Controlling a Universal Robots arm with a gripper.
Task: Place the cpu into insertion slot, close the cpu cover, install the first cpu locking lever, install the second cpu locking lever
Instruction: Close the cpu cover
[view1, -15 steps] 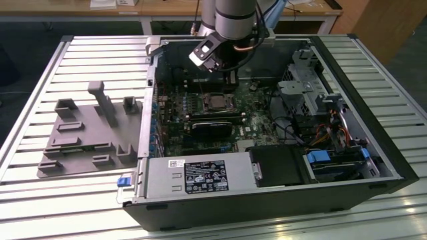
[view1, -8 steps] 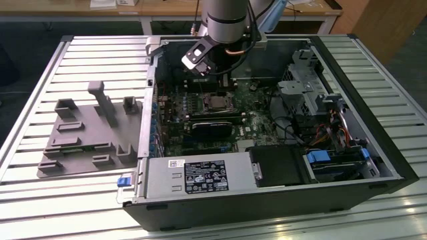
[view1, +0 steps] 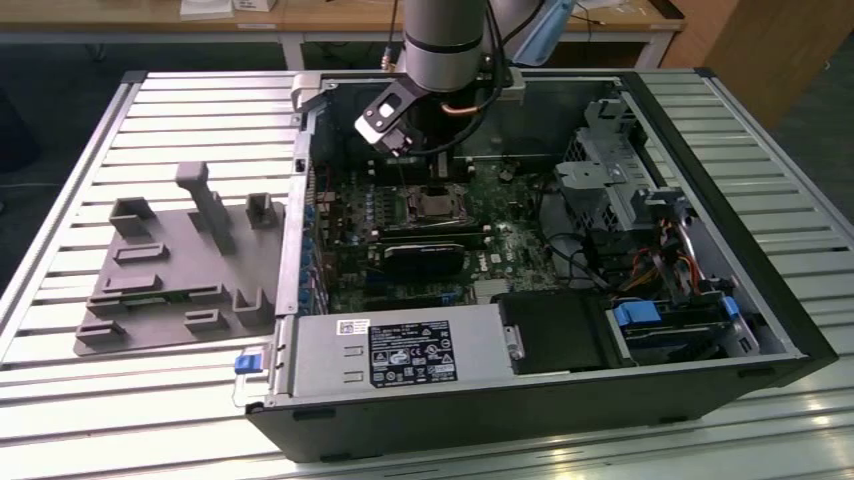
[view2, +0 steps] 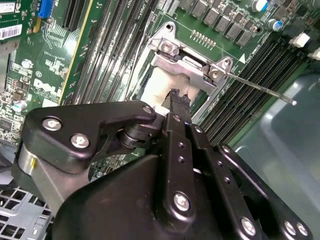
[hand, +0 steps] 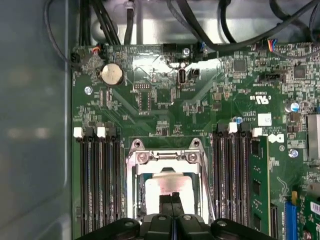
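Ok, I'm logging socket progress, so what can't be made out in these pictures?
1) Part of the cpu: covered by the hand in both wrist views.
2) Whether the cpu cover lies flat: the hand hides its near edge in the first wrist view.
3) Detail of the socket in the exterior view: too small.

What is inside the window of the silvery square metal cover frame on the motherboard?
A pale flat cpu top shows through the cover frame; the shut black hand hides part of it.
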